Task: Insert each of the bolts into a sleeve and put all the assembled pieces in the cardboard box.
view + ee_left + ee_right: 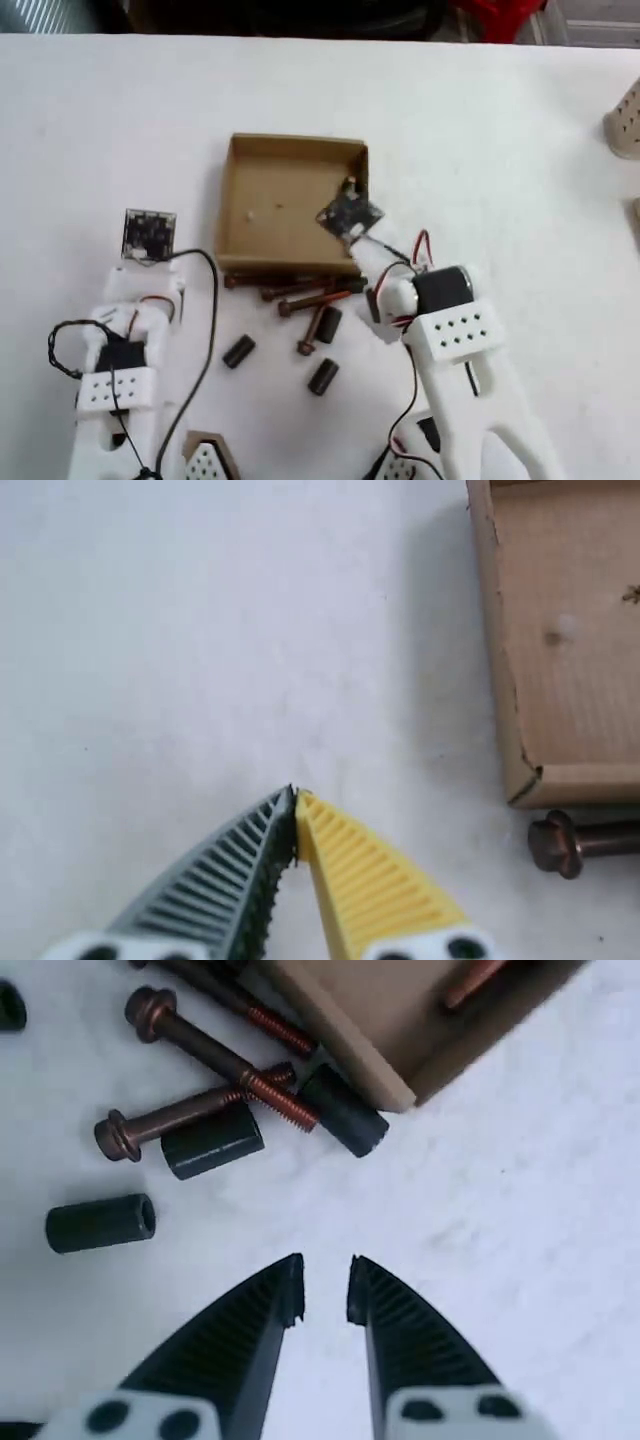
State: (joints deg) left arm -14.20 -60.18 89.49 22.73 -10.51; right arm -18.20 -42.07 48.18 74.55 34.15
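Brown cardboard box sits mid-table on the white table, open side up. Bolts, brown with coppery threads, lie in a loose heap along its near wall. Black sleeves: two lie apart, nearer the arms; the others are among the bolts. Cannot tell whether any bolt is seated in a sleeve.

Left gripper: grey and yellow fingers closed tip to tip, holding nothing, over bare table left of the box; a bolt lies by the box's near left corner.

Right gripper: black fingers parted by a narrow gap, empty, by the box's near right corner, heap to its left
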